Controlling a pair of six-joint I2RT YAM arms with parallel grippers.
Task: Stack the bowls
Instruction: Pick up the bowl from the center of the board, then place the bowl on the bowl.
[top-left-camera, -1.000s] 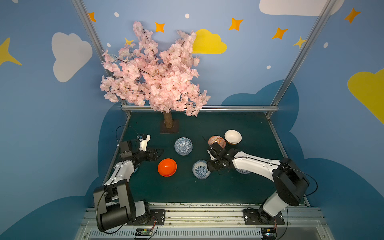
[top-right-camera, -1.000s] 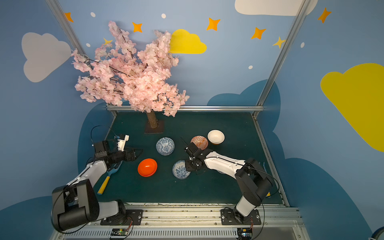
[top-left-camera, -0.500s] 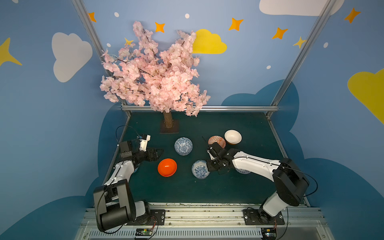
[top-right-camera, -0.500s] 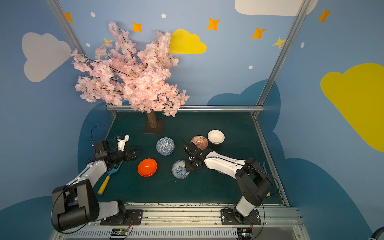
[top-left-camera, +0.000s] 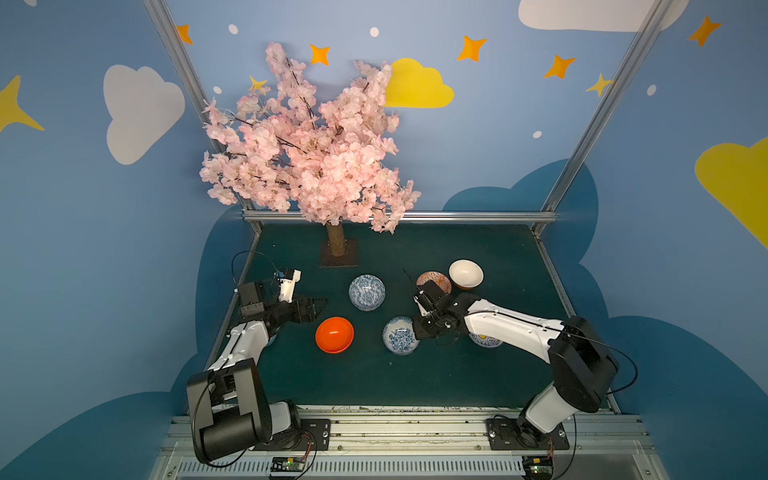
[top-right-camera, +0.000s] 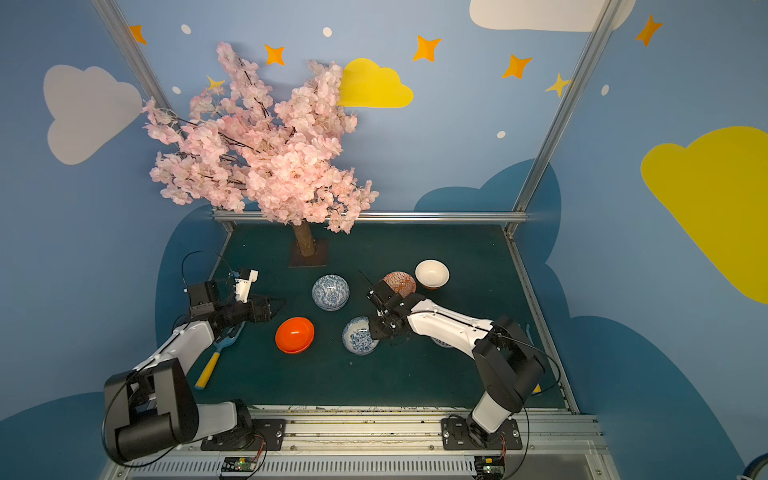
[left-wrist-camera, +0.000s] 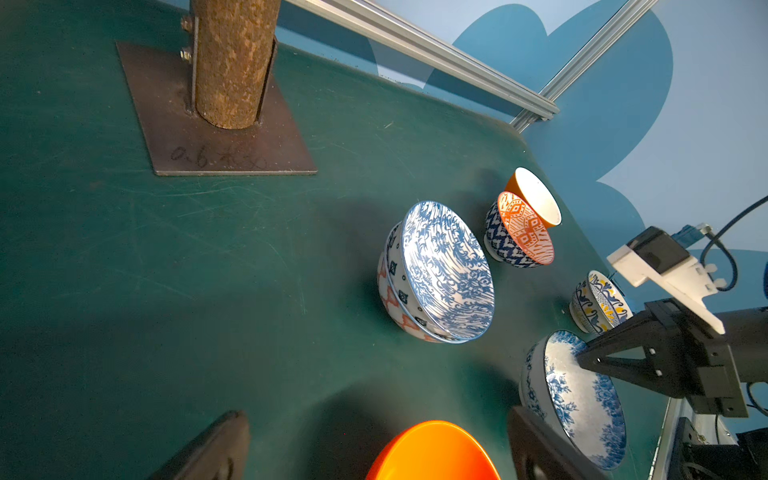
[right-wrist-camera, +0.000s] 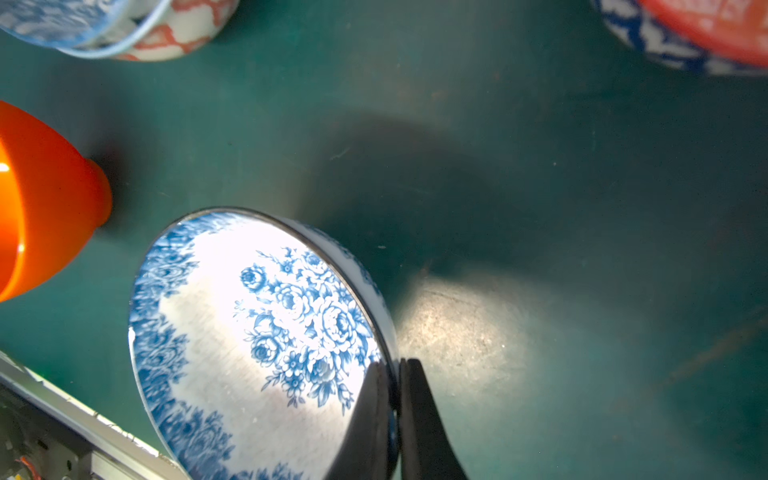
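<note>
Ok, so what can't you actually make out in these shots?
- Yellow-blue bowl: mostly under the right arm in both top views.
- Orange bowl: cut off by the left wrist view's edge.
- Lower bowl of the stack: inside covered by the blue bowl nested in it, every view.
- Floral bowl: the right hand is shut on its rim, but its base is hidden in the right wrist view, so lifted or resting is unclear.

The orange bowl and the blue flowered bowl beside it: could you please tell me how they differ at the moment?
The orange bowl is plain and glossy; the flowered bowl is white with blue roses. The right gripper is shut on the flowered bowl's rim, while the orange bowl is ungripped, the left gripper open near it. Both are round and open side up.
</note>
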